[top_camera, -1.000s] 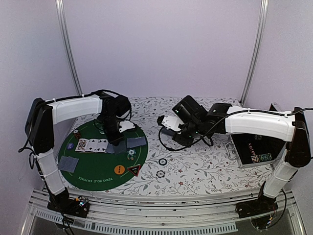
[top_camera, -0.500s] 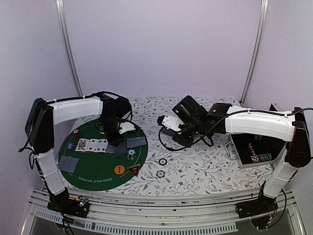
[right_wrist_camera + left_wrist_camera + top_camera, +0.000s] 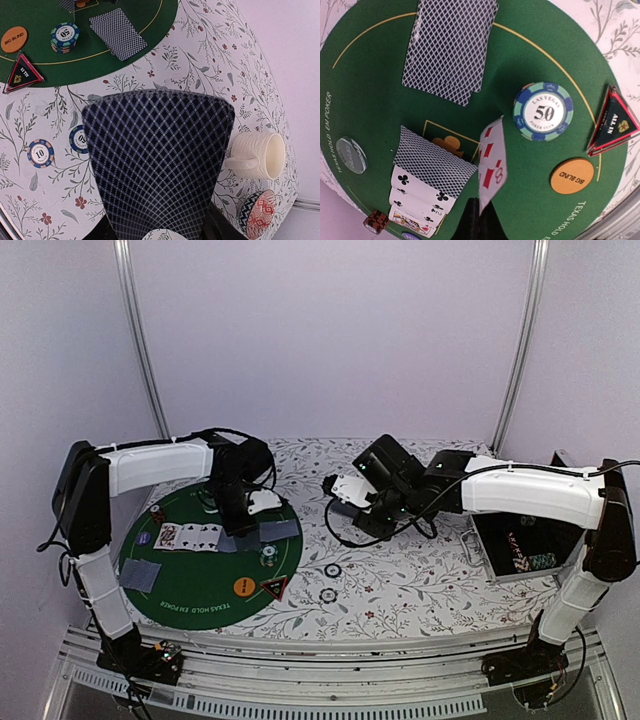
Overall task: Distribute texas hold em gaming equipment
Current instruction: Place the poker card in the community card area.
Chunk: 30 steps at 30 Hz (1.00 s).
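Left pincer (image 3: 481, 215): clenched on one red eight card (image 3: 492, 155), which stands edge-up above the green mat (image 3: 375, 75). To this pincer's left in its own view, a face-down card (image 3: 432, 162) overlaps a row of face-up cards (image 3: 415, 200), and the clear disc (image 3: 351, 155) lies further left near the mat's rim. Ahead of the pincer lies a face-down pair of cards (image 3: 449, 47). To its right are a 50 chip (image 3: 543, 111), the orange button (image 3: 572, 175) and, at the mat's edge, the black-and-red triangular marker (image 3: 614, 122), all three apart from one another. Off the mat, on the floral surface (image 3: 420, 580), a 10 chip (image 3: 41, 152) and a second blue-edged chip (image 3: 79, 139) lie near each other to the left of the right pincer (image 3: 160, 227). That pincer is grasping grey-blue-backed cards (image 3: 157, 160), backs toward its camera and raised off the surface; their count cannot be told. To its right are a cream mug (image 3: 257, 156) and, just beside it, a red-patterned dish (image 3: 260, 210). Farthest right, beside the right arm, an open case (image 3: 525, 545) holds chips
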### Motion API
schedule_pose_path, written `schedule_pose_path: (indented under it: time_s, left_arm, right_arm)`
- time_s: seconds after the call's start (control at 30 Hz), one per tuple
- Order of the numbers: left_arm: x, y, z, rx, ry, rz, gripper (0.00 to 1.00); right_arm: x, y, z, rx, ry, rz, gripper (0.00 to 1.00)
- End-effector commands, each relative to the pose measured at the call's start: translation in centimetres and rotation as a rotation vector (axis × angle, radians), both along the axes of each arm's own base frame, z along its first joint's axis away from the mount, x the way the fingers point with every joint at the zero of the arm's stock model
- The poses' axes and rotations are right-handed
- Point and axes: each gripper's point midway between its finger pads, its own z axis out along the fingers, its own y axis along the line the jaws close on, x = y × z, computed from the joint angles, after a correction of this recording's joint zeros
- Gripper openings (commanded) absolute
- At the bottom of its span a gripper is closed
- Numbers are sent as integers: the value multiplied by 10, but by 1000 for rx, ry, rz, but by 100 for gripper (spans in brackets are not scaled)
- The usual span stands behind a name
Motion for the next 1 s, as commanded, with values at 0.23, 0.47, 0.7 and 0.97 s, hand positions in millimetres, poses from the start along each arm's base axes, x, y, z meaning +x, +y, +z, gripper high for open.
schedule_pose_path:
  time_s: [0.23, 0.47, 0.7, 0.97]
  left_arm:
    - [-1, -13, -7, -21, 14, -67, 0]
    - [2, -11, -12, 18, -5, -77, 0]
    - [10, -1, -15, 93, -50, -81, 8]
    - [25, 2, -14, 151, -131, -88, 11]
  right_arm:
    - [1, -3, 16, 44, -20, -20, 46]
    - [1, -2, 16, 43, -19, -21, 47]
    - [1, -1, 15, 42, -16, -21, 47]
    - [1, -2, 14, 37, -13, -23, 47]
